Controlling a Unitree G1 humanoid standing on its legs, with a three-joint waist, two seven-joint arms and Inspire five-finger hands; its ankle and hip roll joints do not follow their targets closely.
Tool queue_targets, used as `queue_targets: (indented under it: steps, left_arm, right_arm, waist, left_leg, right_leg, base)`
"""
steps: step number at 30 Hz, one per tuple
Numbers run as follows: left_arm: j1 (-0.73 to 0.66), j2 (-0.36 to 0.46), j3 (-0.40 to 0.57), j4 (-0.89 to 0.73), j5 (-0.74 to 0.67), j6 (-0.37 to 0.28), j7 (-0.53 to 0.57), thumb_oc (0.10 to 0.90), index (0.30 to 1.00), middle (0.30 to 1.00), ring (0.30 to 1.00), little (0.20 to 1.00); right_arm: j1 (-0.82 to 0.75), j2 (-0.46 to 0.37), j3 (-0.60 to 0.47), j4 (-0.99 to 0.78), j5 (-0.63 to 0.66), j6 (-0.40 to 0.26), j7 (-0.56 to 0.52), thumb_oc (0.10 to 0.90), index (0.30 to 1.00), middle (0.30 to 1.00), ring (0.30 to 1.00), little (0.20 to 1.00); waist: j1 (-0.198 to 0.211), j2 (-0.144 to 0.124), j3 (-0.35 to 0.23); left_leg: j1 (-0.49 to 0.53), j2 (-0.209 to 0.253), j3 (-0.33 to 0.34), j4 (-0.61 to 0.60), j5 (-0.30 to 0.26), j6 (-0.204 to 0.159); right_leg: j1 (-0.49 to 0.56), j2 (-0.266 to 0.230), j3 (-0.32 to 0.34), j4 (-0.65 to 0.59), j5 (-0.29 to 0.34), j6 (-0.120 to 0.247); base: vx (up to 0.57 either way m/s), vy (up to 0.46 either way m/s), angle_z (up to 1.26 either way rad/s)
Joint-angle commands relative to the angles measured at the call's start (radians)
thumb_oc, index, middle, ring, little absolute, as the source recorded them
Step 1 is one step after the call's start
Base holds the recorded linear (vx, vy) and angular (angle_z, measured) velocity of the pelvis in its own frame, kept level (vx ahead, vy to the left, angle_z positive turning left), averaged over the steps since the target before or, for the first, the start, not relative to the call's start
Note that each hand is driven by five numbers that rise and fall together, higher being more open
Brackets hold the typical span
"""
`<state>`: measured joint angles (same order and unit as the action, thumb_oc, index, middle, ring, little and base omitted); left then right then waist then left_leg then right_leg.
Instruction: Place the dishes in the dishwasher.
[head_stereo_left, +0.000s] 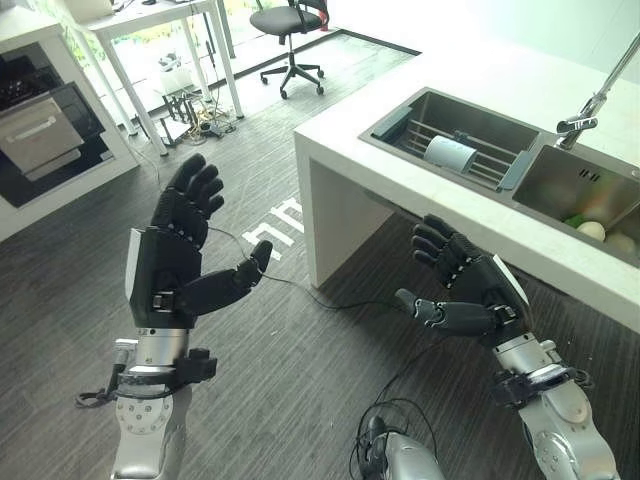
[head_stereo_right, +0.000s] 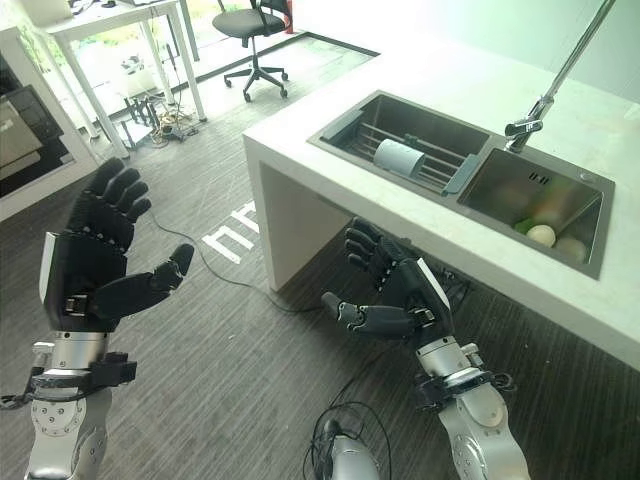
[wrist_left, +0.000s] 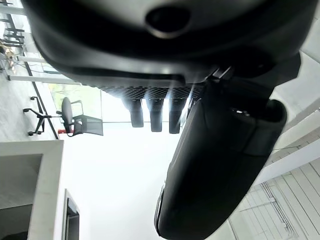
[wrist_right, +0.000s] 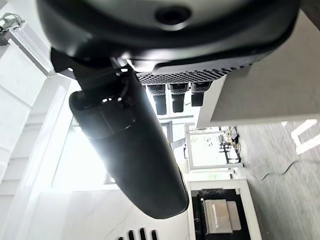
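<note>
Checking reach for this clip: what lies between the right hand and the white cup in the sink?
In the left eye view, the white counter edge and sink rim separate the open right hand from the white cup on the metal rack.

Each robot hand, the left robot hand (head_stereo_left: 170, 265) and the right robot hand (head_stereo_left: 470, 290), is showing matte black segmented fingers, a thick black thumb and a white panel along the outer edge. Silver-grey forearms are carrying ribbed metal wrist rings clamped by black brackets.
</note>
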<state>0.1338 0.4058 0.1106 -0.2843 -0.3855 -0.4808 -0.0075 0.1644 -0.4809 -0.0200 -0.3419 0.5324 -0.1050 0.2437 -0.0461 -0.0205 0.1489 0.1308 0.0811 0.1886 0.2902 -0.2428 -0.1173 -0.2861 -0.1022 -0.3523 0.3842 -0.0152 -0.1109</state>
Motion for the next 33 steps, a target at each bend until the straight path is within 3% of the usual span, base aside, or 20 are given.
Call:
queue_targets:
  steps: [1,2,3,4,5,6,7,8,11,12,16,19,24,26,27,29,31,33]
  left_arm:
    - [-0.084,0.041,-0.007,-0.097,0.03,-0.136,0.023,0.8,0.9,0.9,0.9,0.9]
    - [-0.085,0.041,-0.006,-0.097,0.029,-0.141,0.028,0.8,0.9,0.9,0.9,0.9]
    - [-0.088,0.036,-0.006,-0.096,0.019,-0.131,0.021,0.8,0.9,0.9,0.9,0.9]
    - [-0.093,0.031,-0.011,-0.094,0.038,-0.134,0.022,0.8,0.9,0.9,0.9,0.9]
    - [-0.094,0.031,-0.012,-0.093,0.04,-0.135,0.023,0.8,0.9,0.9,0.9,0.9]
    - [-0.092,0.027,-0.018,-0.095,0.064,-0.146,0.029,0.8,0.9,0.9,0.9,0.9]
    - [-0.092,0.027,-0.008,-0.106,0.055,-0.144,0.025,0.8,0.9,0.9,0.9,0.9]
    - [-0.08,0.025,0.006,-0.111,0.028,-0.154,0.009,0.8,0.9,0.9,0.9,0.9]
    - [-0.055,0.026,0.02,-0.124,0.023,-0.183,0.006,0.8,0.9,0.9,0.9,0.9]
    - [-0.037,0.026,0.021,-0.134,0.026,-0.19,0.024,0.8,0.9,0.9,0.9,0.9]
    - [-0.041,0.016,0.018,-0.118,0.011,-0.212,0.011,0.8,0.9,0.9,0.9,0.9]
    - [-0.05,0.016,0.023,-0.11,0.021,-0.208,0.028,0.8,0.9,0.9,0.9,0.9]
    - [-0.118,0.036,-0.001,-0.094,0.019,-0.195,-0.004,0.8,0.9,0.9,0.9,0.9]
    - [-0.144,0.042,-0.01,-0.096,0.028,-0.181,-0.015,0.8,0.9,0.9,0.9,0.9]
    - [-0.167,0.056,-0.019,-0.101,0.032,-0.177,-0.037,0.8,0.9,0.9,0.9,0.9]
    - [-0.19,0.073,-0.043,-0.086,0.055,-0.161,-0.038,0.8,0.9,0.9,0.9,0.9]
    - [-0.19,0.075,-0.042,-0.086,0.039,-0.156,-0.037,0.8,0.9,0.9,0.9,0.9]
    - [-0.189,0.075,-0.039,-0.082,0.023,-0.156,-0.056,0.8,0.9,0.9,0.9,0.9]
  right_arm:
    - [-0.071,0.001,-0.09,-0.083,0.036,-0.117,0.001,0.8,0.9,0.9,0.9,0.9]
    - [-0.071,-0.008,-0.099,-0.09,0.047,-0.119,0.006,0.8,0.9,0.9,0.9,0.9]
    - [-0.074,-0.013,-0.109,-0.099,0.051,-0.124,0.01,0.8,0.9,0.9,0.9,0.9]
    - [-0.085,-0.016,-0.108,-0.102,0.046,-0.127,0.001,0.8,0.9,0.9,0.9,0.9]
    - [-0.086,-0.016,-0.109,-0.102,0.045,-0.127,0.001,0.8,0.9,0.9,0.9,0.9]
    - [-0.094,-0.015,-0.105,-0.103,0.034,-0.128,-0.005,0.8,0.9,0.9,0.9,0.9]
    - [-0.105,-0.01,-0.107,-0.105,0.027,-0.122,-0.014,0.8,0.9,0.9,0.9,0.9]
    - [-0.114,-0.008,-0.111,-0.106,0.029,-0.113,-0.014,0.8,0.9,0.9,0.9,0.9]
    - [-0.118,0.009,-0.108,-0.105,0.02,-0.113,0.005,0.8,0.9,0.9,0.9,0.9]
    - [-0.11,0.01,-0.096,-0.123,0.007,-0.083,0.015,0.8,0.9,0.9,0.9,0.9]
    - [-0.116,-0.029,-0.103,-0.13,0.03,-0.07,0.003,0.8,0.9,0.9,0.9,0.9]
    - [-0.108,-0.026,-0.107,-0.136,0.04,-0.064,0.013,0.8,0.9,0.9,0.9,0.9]
    - [-0.068,0.011,-0.127,-0.143,0.038,-0.111,-0.016,0.8,0.9,0.9,0.9,0.9]
    - [-0.08,0.023,-0.125,-0.138,0.033,-0.119,-0.031,0.8,0.9,0.9,0.9,0.9]
    - [-0.098,0.037,-0.113,-0.129,0.023,-0.133,-0.04,0.8,0.9,0.9,0.9,0.9]
    - [-0.136,0.056,-0.067,-0.106,-0.013,-0.141,-0.051,0.8,0.9,0.9,0.9,0.9]
    - [-0.147,0.057,-0.062,-0.1,-0.014,-0.131,-0.056,0.8,0.9,0.9,0.9,0.9]
    - [-0.146,0.051,-0.074,-0.092,0.002,-0.135,-0.052,0.8,0.9,0.9,0.9,0.9]
  waist:
    - [-0.007,-0.017,-0.085]
    - [-0.007,-0.017,-0.086]
    - [-0.005,-0.021,-0.086]
    - [0.001,-0.031,-0.079]
    - [0.001,-0.03,-0.078]
    - [0.008,-0.041,-0.064]
    - [0.019,-0.048,-0.048]
    - [0.02,-0.046,-0.046]
    - [0.019,-0.005,-0.043]
    - [0.036,0.012,-0.047]
    - [0.059,0.024,-0.037]
    - [0.052,0.025,-0.044]
    - [0.038,-0.006,-0.045]
    - [0.039,-0.011,-0.035]
    - [0.044,-0.008,-0.029]
    - [0.049,0.006,-0.013]
    - [0.052,0.001,-0.006]
    - [0.049,-0.016,0.002]
  left_leg:
    - [-0.01,-0.042,0.037,0.01,0.045,0.08]
    - [0.006,-0.041,0.036,0.01,0.093,0.065]
    - [0.027,-0.046,0.038,0.01,0.176,0.042]
    - [0.017,-0.049,0.043,0.068,0.231,0.025]
    - [0.012,-0.047,0.042,0.076,0.227,0.024]
    - [-0.051,-0.039,0.037,0.164,0.25,0.024]
    - [-0.114,-0.046,0.044,0.132,0.177,0.066]
    - [-0.109,-0.05,0.061,0.011,0.15,0.085]
    - [-0.226,-0.002,0.005,0.01,0.064,0.068]
    - [-0.327,0.012,-0.099,0.01,0.121,0.029]
    - [-0.405,0.025,-0.125,0.01,0.167,0.019]
    - [-0.386,0.031,-0.111,0.01,0.151,0.027]
    - [-0.318,-0.025,-0.107,0.01,0.092,0.082]
    - [-0.315,-0.04,-0.112,0.01,0.084,0.1]
    - [-0.316,-0.057,-0.113,0.01,0.079,0.127]
    - [-0.294,-0.063,-0.107,0.01,0.065,0.153]
    - [-0.288,-0.067,-0.095,0.01,0.059,0.152]
    - [-0.281,-0.077,-0.068,0.01,0.049,0.147]
  right_leg:
    - [0.059,-0.033,0.022,-0.084,-0.054,0.204]
    - [0.068,-0.025,0.027,-0.084,-0.066,0.194]
    - [0.083,-0.02,0.038,-0.084,-0.085,0.179]
    - [0.102,-0.02,0.052,-0.084,-0.101,0.163]
    - [0.101,-0.019,0.051,-0.084,-0.102,0.162]
    - [0.133,-0.015,0.073,-0.084,-0.114,0.15]
    - [0.147,-0.009,0.109,-0.084,-0.117,0.158]
    - [0.151,-0.004,0.136,-0.084,-0.123,0.17]
    - [0.155,0.046,0.176,-0.084,-0.139,0.184]
    - [0.175,0.081,0.23,-0.084,-0.167,0.181]
    - [0.218,0.087,0.242,-0.084,-0.202,0.176]
    - [0.232,0.062,0.232,-0.084,-0.207,0.186]
    - [0.239,-0.015,0.22,-0.084,-0.161,0.23]
    - [0.247,-0.025,0.221,-0.084,-0.154,0.234]
    - [0.272,-0.02,0.209,-0.084,-0.142,0.236]
    - [0.292,0.006,0.142,-0.084,-0.039,0.235]
    - [0.264,0.028,0.131,-0.084,-0.087,0.223]
    - [0.201,0.018,0.122,-0.084,-0.125,0.218]
  base:
    - [0.22,-0.294,-0.38]
    - [0.24,-0.298,-0.36]
    - [0.23,-0.287,-0.28]
    - [0.16,-0.213,-0.24]
    - [0.18,-0.213,-0.35]
    - [0.18,-0.123,-0.31]
    - [0.27,-0.066,-0.48]
    - [0.16,0.087,-0.51]
    - [0.15,0.185,-0.61]
    - [0.25,0.224,-0.61]
    - [0.21,0.244,-0.72]
    - [0.17,0.366,-0.58]
    - [0.14,0.315,-0.44]
    - [0.07,0.293,0.12]
    - [0.1,0.372,-0.02]
    - [0.11,0.372,-0.4]
    - [0.04,0.108,-0.61]
    - [0.01,-0.019,-0.41]
